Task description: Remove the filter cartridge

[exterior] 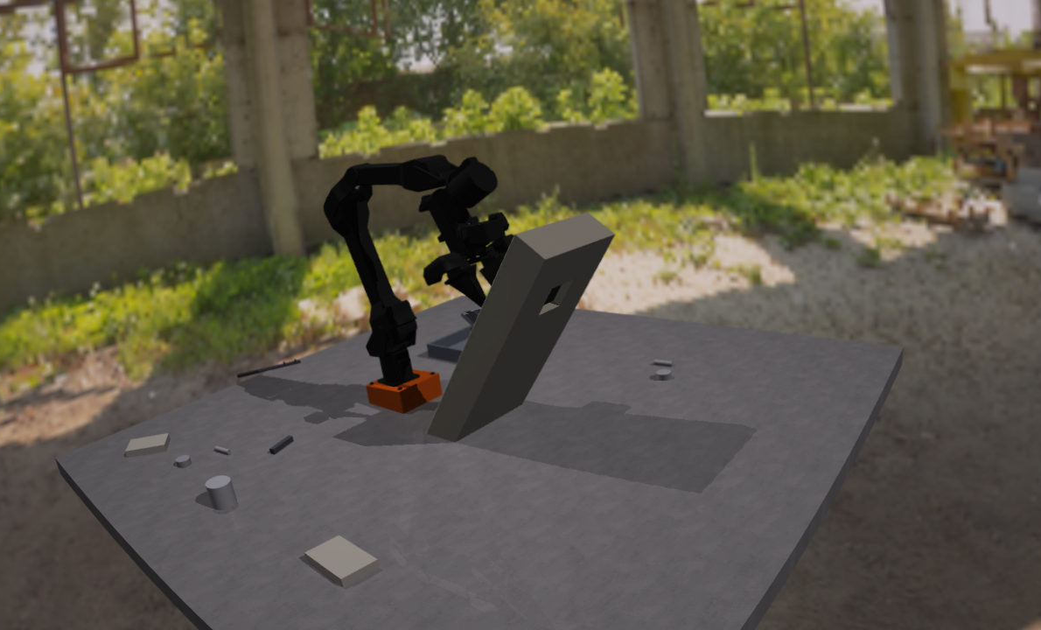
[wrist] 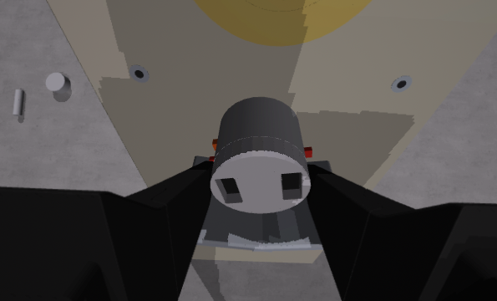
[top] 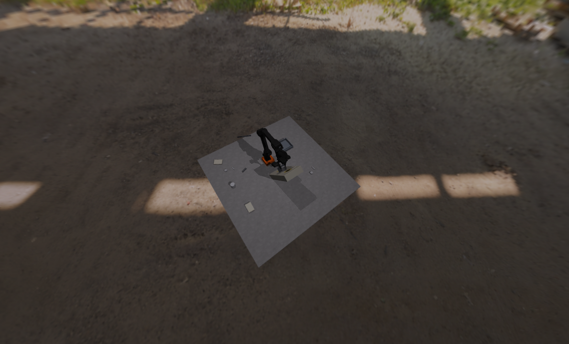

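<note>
The round cartridge (wrist: 261,184) stands out from the face of the leaning service panel (wrist: 169,92) (exterior: 500,345) (top: 293,173), below a yellow ring (wrist: 252,25). Its pale end with two dark slots faces the wrist camera; its side is dark grey. Small red tabs show beside it, and a grey ledge (wrist: 290,246) lies below it. My gripper (wrist: 259,171) (top: 281,167) is shut on the cartridge, one finger on each side. Whether its far end is seated is hidden. The panel partly hides the fingers in the exterior view. The tray (exterior: 444,352) (top: 292,146) stands beyond the panel, its floor partly hidden.
A grey cylinder (exterior: 221,493) (top: 232,184), two pale blocks (exterior: 341,560) (exterior: 147,444) and a dark bar (exterior: 281,444) lie on the table. A small disc (exterior: 662,374) and a pin (exterior: 662,362) lie on the panel's other side. A thin dark rod (exterior: 268,367) lies near the table edge.
</note>
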